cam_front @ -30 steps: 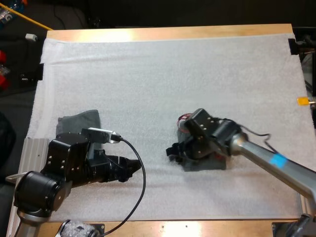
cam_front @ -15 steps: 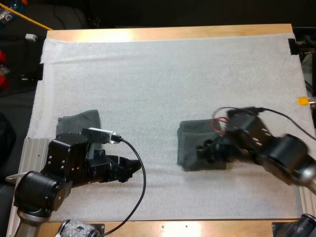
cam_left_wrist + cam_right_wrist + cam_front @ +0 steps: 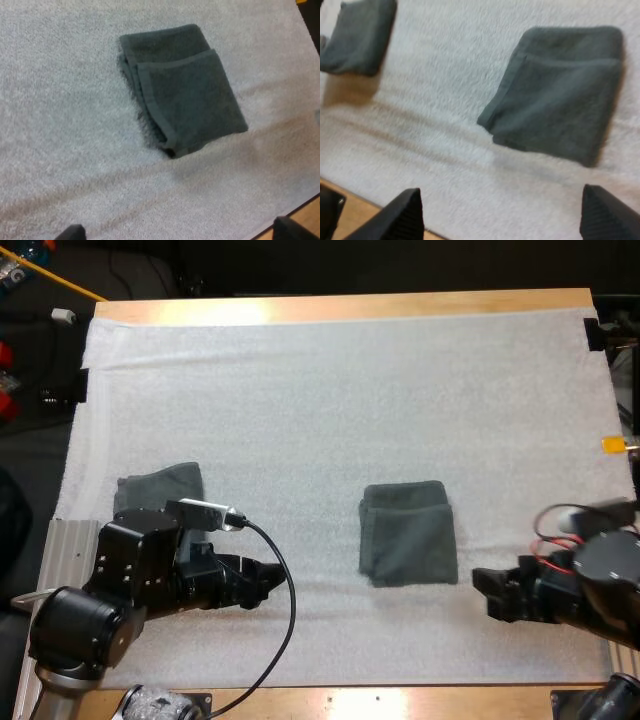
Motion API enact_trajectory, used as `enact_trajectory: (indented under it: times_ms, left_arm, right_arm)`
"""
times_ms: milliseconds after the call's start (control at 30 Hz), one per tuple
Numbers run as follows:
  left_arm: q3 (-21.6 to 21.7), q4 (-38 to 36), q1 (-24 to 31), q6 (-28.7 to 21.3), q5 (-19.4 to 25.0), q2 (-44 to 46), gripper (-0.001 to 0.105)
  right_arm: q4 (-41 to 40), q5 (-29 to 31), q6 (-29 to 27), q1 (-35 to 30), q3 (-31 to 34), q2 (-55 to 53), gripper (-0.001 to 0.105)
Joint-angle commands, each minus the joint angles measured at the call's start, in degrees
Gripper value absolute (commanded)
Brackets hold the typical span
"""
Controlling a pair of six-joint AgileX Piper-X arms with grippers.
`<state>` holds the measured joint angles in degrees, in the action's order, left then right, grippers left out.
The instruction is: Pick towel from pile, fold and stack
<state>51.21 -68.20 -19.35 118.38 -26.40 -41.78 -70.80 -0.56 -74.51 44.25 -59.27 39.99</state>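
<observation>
Two dark grey-green towels to report. Found the folded towel [image 3: 408, 533] lying flat near the middle of the white mat [image 3: 330, 390], layered edges showing along one side, touched by neither gripper. Found the second towel [image 3: 160, 485] well apart from it toward the mat's left edge, partly hidden behind the left arm (too covered from above to call it folded or crumpled; a soft, loosely squared bundle in the right wrist view). Saw the left gripper [image 3: 270, 578] well up over the front of the mat, between the two towels, fingers [image 3: 72, 233] standing wide apart with nothing between them. Saw the right gripper [image 3: 487, 595] over the mat's near right part, clear of the folded towel, fingers [image 3: 406, 215] likewise spread wide and empty. Judged the fold of the folded towel done and the pick of the next one not yet begun. Judged the next move to call for a reach to the folded towel by the left gripper: a descent onto an edge or corner, a firm pinch of cloth alone, then a lift clear, and at last a square placement to build the stack.
</observation>
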Motion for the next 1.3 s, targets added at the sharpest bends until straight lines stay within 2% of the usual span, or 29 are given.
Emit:
enact_trajectory:
  times_ms: [0, 100, 267, 300, 433, 700, 900, 1067, 1267]
  left_arm:
    - [-0.9, 0.9, -0.3, -0.4, -0.4, 0.2, 0.070]
    - [-3.0, 3.0, -0.3, 0.4, -1.6, 0.2, 0.070]
    - [-7.6, 12.6, -0.3, 4.5, -9.5, 0.2, 0.071]
    - [-8.0, 14.3, -0.3, 5.0, -9.9, 0.2, 0.071]
    - [-10.6, 21.6, -0.3, 7.6, -9.9, -0.8, 0.071]
    - [-11.1, 27.4, -1.0, 8.0, -10.8, -10.5, 0.071]
    - [-11.1, 35.0, -7.2, 8.5, -9.9, -21.2, 0.071]
    - [-11.1, 44.5, -11.5, 13.0, -9.4, -31.4, 0.071]
    - [-10.9, 52.0, -12.5, 17.0, -9.4, -41.8, 0.071]
  right_arm:
    - [-1.1, 1.3, 0.2, 0.1, 0.0, -1.0, 0.063]
    - [-1.6, 1.8, 0.2, 0.0, 0.0, -1.6, 0.063]
    - [-1.6, 1.8, -0.2, 0.0, 0.0, -1.6, 0.063]
    - [-1.6, 1.8, -0.2, 0.0, 0.0, -1.6, 0.063]
    - [-1.5, 1.8, -0.2, 0.0, 0.0, -1.6, 0.063]
    - [-1.5, 1.8, -0.2, 0.0, 0.0, -1.6, 0.063]
    - [-1.5, 1.8, -0.2, 0.0, 0.0, -1.6, 0.063]
    - [-1.5, 1.8, -0.2, 0.0, 0.0, -1.6, 0.063]
    - [-1.5, 1.8, -0.2, 0.0, 0.0, -1.6, 0.063]
